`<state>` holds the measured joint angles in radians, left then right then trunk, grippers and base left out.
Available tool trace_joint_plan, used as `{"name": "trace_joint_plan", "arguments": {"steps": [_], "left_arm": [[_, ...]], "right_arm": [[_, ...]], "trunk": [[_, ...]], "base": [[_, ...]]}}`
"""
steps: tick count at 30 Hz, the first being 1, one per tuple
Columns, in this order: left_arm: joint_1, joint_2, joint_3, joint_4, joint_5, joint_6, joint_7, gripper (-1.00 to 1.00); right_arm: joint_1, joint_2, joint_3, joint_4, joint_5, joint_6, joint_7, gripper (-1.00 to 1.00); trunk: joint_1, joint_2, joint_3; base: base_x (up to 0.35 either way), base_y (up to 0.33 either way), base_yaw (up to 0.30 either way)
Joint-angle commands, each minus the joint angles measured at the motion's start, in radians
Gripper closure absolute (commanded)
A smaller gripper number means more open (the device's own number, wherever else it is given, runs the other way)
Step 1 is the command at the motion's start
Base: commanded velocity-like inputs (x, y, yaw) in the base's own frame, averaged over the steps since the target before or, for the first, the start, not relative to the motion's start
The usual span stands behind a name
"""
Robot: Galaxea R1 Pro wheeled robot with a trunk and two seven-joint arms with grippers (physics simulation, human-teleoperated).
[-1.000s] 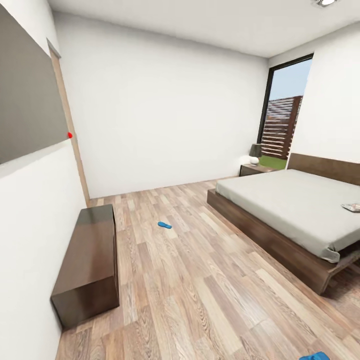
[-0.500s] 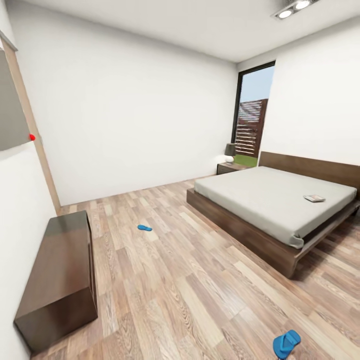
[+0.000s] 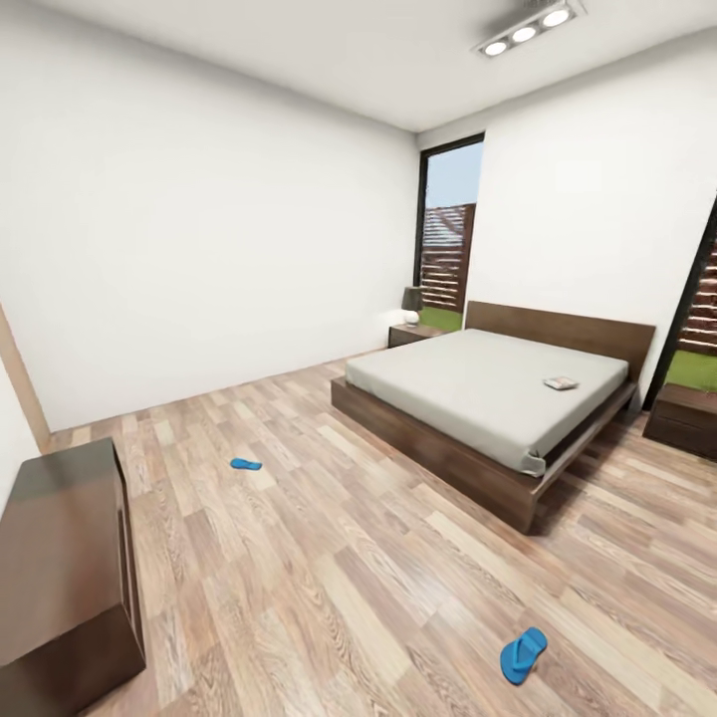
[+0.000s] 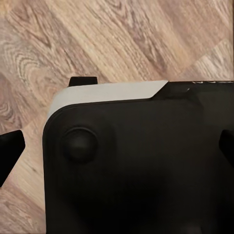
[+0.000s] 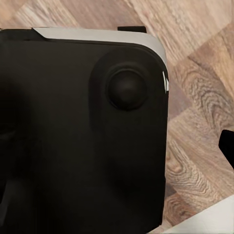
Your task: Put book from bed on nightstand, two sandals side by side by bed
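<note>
The bed [image 3: 478,393], with its dark wood frame and grey mattress, stands at the right of the room in the head view. The small book [image 3: 561,382] lies on the mattress near the headboard. One blue sandal [image 3: 245,464] rests on the floor left of the bed, far from it. A second sandal [image 3: 523,654] lies on the floor near me, off the bed's foot corner. One nightstand [image 3: 411,334] sits beyond the bed by the window, another nightstand [image 3: 682,418] on the bed's near right side. My left gripper [image 4: 117,151] and right gripper [image 5: 117,146] hang open and empty over my black base.
A long low dark cabinet [image 3: 62,563] runs along the left wall. A lamp [image 3: 410,302] stands on the far nightstand. Tall windows [image 3: 445,239] flank the headboard. Wood floor [image 3: 349,568] stretches between me, the cabinet and the bed.
The head view has swung to the right: the bed, sandals and cabinet all slid left in the picture, and the right-hand nightstand came into view. The things themselves lie as before.
</note>
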<state>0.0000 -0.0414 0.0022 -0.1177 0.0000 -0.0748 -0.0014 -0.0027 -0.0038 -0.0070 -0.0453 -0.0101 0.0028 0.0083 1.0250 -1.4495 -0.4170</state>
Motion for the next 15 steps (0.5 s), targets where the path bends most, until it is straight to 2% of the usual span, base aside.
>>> {"name": "trace_joint_plan", "arguments": {"steps": [1, 10, 14, 15], "left_arm": [[0.000, 0.000, 0.000, 0.000, 0.000, -0.003, 0.000, -1.00], [-0.001, 0.006, 0.005, -0.016, 0.000, -0.004, 0.000, -1.00], [-0.001, 0.007, 0.005, -0.106, 0.000, -0.004, 0.001, -1.00], [-0.001, 0.008, 0.005, -0.161, 0.001, -0.003, 0.003, -1.00]], "right_arm": [[0.000, 0.000, -0.001, -0.001, -0.001, 0.000, 0.001, -1.00], [0.000, 0.000, 0.000, -0.005, 0.000, 0.000, 0.001, -1.00], [0.000, -0.001, 0.001, -0.022, 0.001, -0.005, 0.001, -1.00], [0.000, -0.003, 0.001, -0.051, 0.001, -0.005, 0.001, -1.00]], "trunk": [[0.000, 0.000, 0.000], [0.000, 0.000, 0.004], [0.000, 0.000, 0.006], [0.000, 0.000, 0.007]], "base": [[0.000, 0.000, -0.300], [0.000, 0.000, -0.300], [0.000, 0.000, -0.300], [0.000, 0.000, -0.300]]}}
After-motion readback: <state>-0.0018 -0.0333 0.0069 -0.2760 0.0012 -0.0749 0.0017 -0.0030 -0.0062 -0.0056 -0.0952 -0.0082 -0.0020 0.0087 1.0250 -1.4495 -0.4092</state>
